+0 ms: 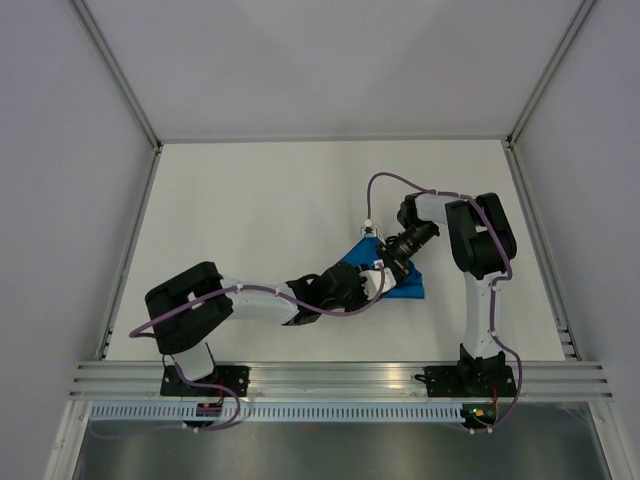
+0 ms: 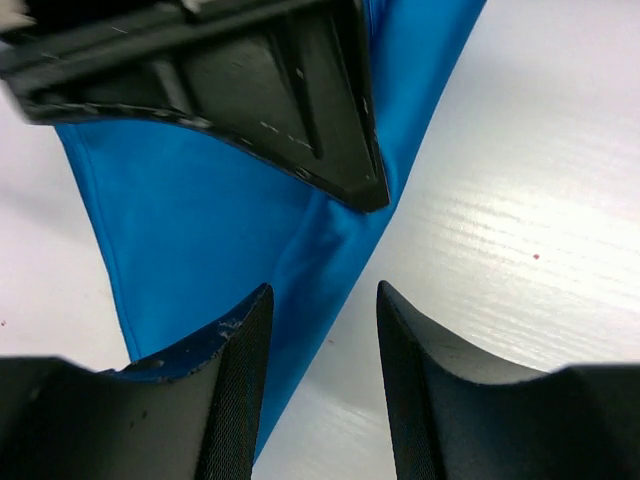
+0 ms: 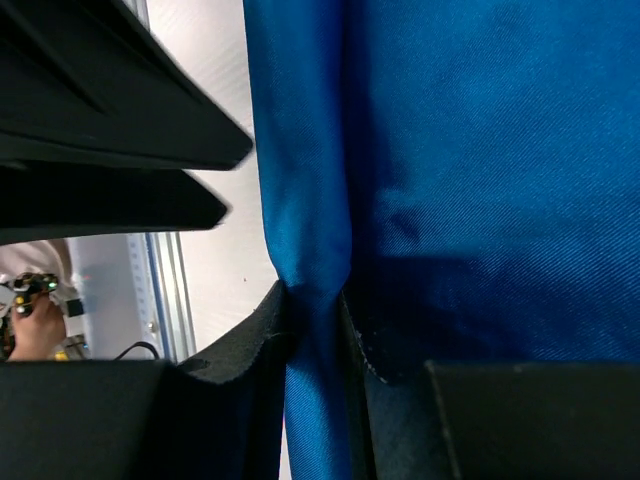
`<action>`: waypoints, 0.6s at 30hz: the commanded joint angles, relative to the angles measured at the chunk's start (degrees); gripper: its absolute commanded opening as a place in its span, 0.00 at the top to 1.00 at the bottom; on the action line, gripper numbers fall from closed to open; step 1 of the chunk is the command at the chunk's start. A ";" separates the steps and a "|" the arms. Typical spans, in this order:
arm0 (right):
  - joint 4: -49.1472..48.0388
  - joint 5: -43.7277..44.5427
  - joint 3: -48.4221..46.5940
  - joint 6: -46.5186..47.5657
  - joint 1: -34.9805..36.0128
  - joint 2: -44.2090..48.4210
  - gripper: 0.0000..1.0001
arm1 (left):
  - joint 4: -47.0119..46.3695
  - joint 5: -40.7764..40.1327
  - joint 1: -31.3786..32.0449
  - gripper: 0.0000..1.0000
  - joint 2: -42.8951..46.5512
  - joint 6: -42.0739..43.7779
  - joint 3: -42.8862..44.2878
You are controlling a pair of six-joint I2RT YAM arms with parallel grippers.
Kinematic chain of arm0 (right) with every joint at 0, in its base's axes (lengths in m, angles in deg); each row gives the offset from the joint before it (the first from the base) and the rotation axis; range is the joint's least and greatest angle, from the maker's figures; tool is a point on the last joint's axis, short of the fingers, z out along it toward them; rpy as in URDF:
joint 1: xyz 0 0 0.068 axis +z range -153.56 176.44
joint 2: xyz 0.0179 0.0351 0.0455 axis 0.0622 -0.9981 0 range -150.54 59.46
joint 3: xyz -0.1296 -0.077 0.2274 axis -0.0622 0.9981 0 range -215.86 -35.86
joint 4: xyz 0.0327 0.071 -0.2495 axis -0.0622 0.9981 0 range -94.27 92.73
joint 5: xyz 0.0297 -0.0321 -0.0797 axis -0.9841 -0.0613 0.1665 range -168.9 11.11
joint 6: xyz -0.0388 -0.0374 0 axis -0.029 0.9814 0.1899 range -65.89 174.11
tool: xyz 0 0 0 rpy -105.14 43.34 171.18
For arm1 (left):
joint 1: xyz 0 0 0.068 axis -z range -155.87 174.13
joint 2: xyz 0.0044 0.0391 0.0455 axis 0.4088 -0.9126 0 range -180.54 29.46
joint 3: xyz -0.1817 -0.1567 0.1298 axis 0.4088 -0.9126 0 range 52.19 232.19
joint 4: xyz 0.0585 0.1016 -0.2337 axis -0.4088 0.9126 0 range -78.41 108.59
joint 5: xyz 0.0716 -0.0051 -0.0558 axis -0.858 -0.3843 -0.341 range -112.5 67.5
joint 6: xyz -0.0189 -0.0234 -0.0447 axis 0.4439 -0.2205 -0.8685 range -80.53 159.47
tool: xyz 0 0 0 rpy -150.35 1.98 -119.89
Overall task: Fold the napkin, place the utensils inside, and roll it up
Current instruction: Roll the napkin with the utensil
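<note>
Soft, finely woven blue cloth with a faint satin sheen for the napkin (image 3: 480,150). White, smooth, faintly grained like painted wood and softly glossy for the surface (image 2: 520,230). Matt black plastic for the left hand (image 2: 322,330), with finely ribbed, scuffed pads (image 2: 238,400).

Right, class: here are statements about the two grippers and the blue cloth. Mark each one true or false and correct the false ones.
1. The right gripper pinches a fold of the napkin. True.
2. The left gripper is clamped on the napkin. False: it is open, above the napkin's edge.
3. The napkin is red. False: it is bright blue.
4. Both grippers are close together at the napkin. True.
</note>
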 commanded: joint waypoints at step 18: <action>-2.04 7.35 -3.69 4.07 -0.09 -7.57 0.89 | -7.35 -9.98 5.70 0.45 -13.74 15.39 4.27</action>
